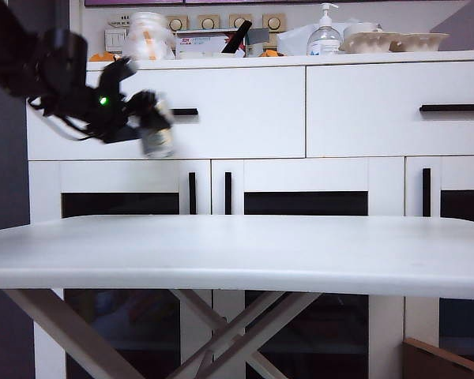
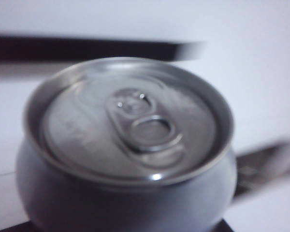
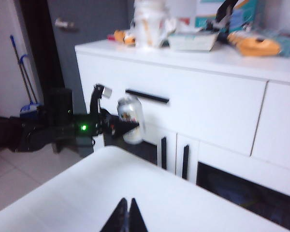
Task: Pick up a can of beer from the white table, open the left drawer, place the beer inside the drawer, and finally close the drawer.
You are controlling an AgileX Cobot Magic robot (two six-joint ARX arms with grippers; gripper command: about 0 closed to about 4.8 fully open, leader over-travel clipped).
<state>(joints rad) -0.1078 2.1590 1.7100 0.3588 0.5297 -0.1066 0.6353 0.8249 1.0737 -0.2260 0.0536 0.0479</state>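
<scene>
Currently: beer can [image 1: 157, 136] airborne, pinched in left gripper [image 1: 146, 118] fingers, just before left drawer [image 1: 237, 110], at eight o'clock from its handle [image 1: 185, 112]. Right gripper [image 3: 125, 216]: fingers pressed together, high over worktop [image 1: 245, 253]. Drawer still shut; opening likely falls to the free right arm.

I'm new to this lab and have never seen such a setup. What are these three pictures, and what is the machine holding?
It is a robot with two arms. One picture comes from a fixed camera facing the white table and the cabinet behind it; the other two come from cameras on each wrist. The left end effector holds the can of beer in the air, before the left drawer, which is closed. Its wrist camera looks down on the can's top. The right end effector is shut and holds nothing, above the table. Nothing shows lying on the table.
</scene>
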